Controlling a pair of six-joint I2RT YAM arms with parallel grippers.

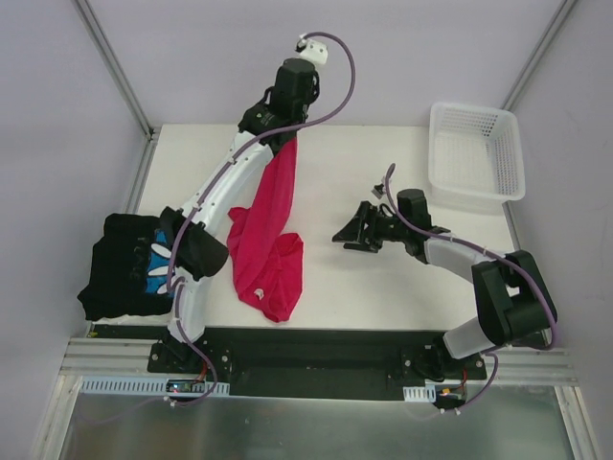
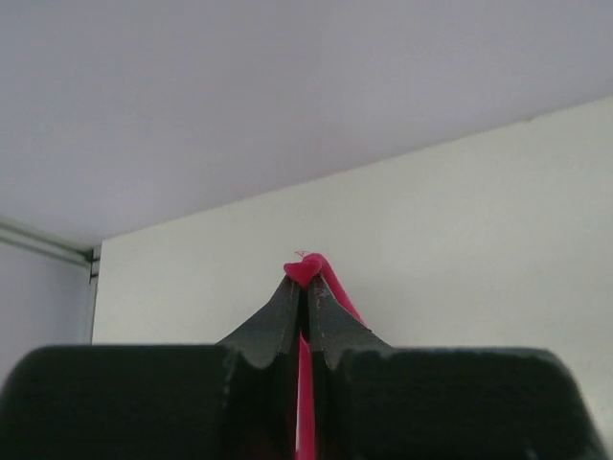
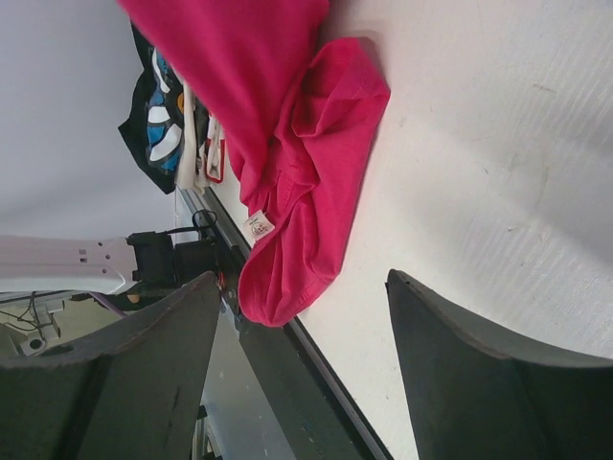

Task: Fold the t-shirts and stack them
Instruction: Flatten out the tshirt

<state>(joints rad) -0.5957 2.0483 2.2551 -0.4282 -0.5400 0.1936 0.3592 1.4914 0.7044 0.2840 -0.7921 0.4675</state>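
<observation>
My left gripper point(image 1: 285, 134) is raised over the table's far edge, shut on one end of the crimson-pink t-shirt point(image 1: 271, 230). The shirt hangs down from it, and its lower part lies bunched on the table near the front edge. In the left wrist view the gripper point(image 2: 306, 280) pinches a pink fold point(image 2: 308, 268) between its tips. A black t-shirt with blue-and-white print point(image 1: 129, 264) lies at the left edge of the table, with white and red edges point(image 3: 206, 144) showing beside it. My right gripper point(image 1: 347, 230) hovers open to the right of the pink shirt point(image 3: 287, 125), its jaws point(image 3: 302, 278) holding nothing.
A white lattice basket point(image 1: 476, 149) stands at the back right corner of the table point(image 1: 383, 287). The left arm's white link point(image 1: 225, 187) runs diagonally beside the hanging shirt. A black rail point(image 1: 316, 345) runs along the table's front edge.
</observation>
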